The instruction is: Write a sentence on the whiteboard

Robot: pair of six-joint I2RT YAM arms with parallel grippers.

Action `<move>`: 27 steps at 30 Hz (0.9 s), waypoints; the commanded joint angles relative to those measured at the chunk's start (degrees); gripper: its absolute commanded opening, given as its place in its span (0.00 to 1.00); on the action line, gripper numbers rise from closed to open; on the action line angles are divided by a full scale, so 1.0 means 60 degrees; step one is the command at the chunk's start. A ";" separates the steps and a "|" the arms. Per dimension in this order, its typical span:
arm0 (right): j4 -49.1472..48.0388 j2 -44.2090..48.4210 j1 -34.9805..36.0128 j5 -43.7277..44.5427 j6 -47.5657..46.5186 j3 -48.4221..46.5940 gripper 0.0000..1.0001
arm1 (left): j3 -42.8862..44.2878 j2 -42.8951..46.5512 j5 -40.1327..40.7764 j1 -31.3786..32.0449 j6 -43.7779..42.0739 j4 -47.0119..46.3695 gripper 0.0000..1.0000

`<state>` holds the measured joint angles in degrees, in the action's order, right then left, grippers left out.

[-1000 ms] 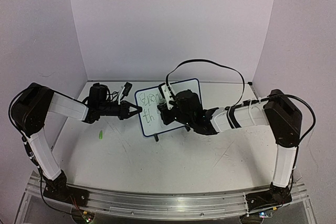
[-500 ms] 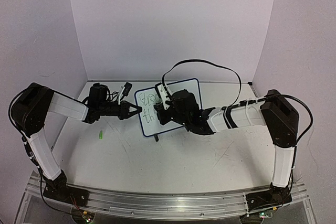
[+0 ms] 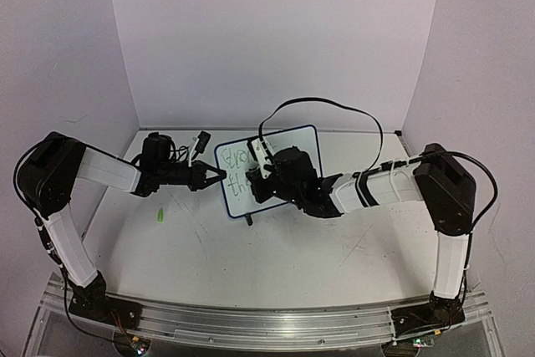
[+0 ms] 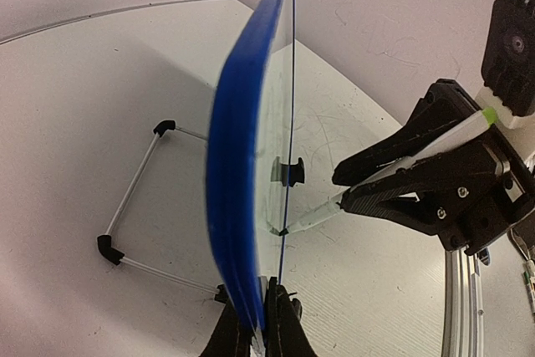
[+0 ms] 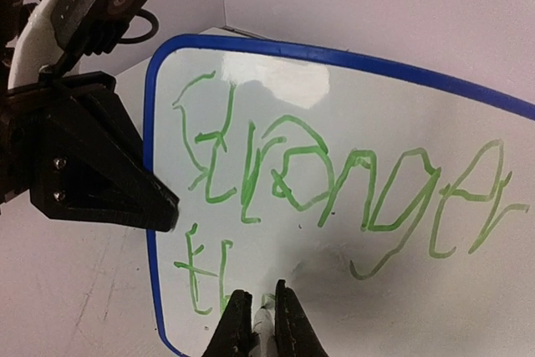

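Your right gripper (image 3: 257, 175) has moved a little to the left in the last second, and the arm behind it has stretched out flatter. It is squeezed tight on the pen (image 4: 322, 211). The view from the left wrist shows the pen tip touching the front of the whiteboard (image 3: 238, 198), low down. The whiteboard has not moved at all. It stands near the middle of the table (image 3: 276, 248), tipped back a bit on its little black feet. Your left gripper (image 3: 219, 175) has not moved either, and it is pinched shut on the left edge of the board to hold it steady. The sentence (image 5: 334, 181) is in green. The top line reads like "Stronger", and under it there is only a "th" so far. The pen sits just to the right of that "th". So I think the small move means you are busy with the next letter of the second line. The sentence does not look finished, and there is lots of white space left to the right for more words.
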<state>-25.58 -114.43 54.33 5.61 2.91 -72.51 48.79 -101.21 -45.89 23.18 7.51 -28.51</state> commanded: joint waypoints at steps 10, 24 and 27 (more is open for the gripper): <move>-0.0071 0.0110 0.0044 0.0746 0.0061 0.0342 0.00 | 0.0253 -0.0126 0.1188 -0.0067 -0.0944 0.0595 0.00; -0.0236 0.0180 -0.0181 0.1224 -0.0407 -0.0239 0.00 | 0.0232 -0.0119 0.1188 -0.0065 -0.0973 0.0607 0.00; -0.0236 0.0138 -0.0194 0.1227 -0.0408 -0.0397 0.00 | 0.0258 -0.0153 0.1160 -0.0064 -0.0977 0.0607 0.00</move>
<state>-25.05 -114.43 54.58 9.23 1.87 -71.12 49.47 -101.21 -45.67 23.27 7.44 -27.44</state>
